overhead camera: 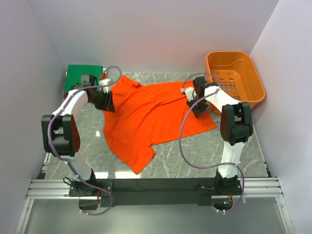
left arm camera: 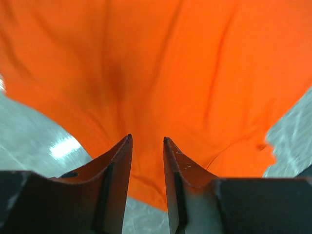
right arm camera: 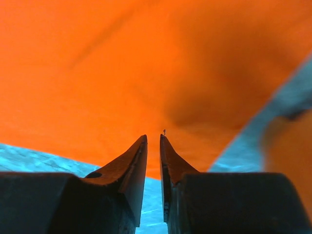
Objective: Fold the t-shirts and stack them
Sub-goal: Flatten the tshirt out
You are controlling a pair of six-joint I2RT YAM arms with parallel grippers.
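Observation:
A bright orange-red t-shirt lies spread across the marble table, one sleeve pointing to the near edge. My left gripper is at the shirt's left edge, jaws part open above the creased cloth. My right gripper is at the shirt's right edge, jaws almost together above the cloth, which fills the view past its tips. A folded green shirt lies at the back left on a thin red one.
A rigid orange plastic basket stands at the back right, close to the right arm. Grey marble table shows in front of the shirt. White walls close in on the left, back and right.

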